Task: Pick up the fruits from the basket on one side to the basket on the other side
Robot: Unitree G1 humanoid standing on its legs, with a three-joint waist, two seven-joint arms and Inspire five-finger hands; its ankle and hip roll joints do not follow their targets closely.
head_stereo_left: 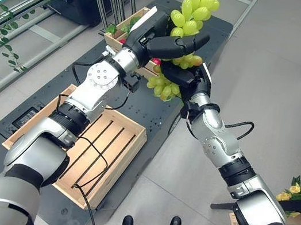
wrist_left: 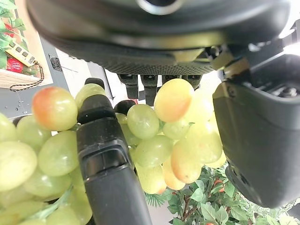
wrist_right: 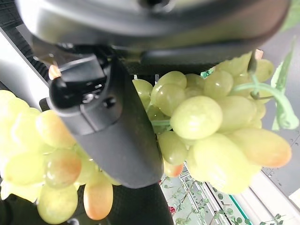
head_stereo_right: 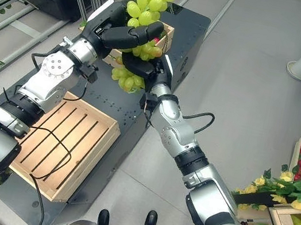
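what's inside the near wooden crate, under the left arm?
The near wooden crate shows bare slatted boards and no fruit. The left forearm covers its far left corner. The grape bunch is aloft in the right hand.

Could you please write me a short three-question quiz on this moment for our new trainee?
1. True or false: the wooden crate nearest the robot already holds grapes.
2. Which hands grip the green grapes? A) left only B) right only C) both
3. Fill in: the grapes are held ___ the dark platform.

Key: 1 false, its slats are bare. 2 B: right hand. 3 above.
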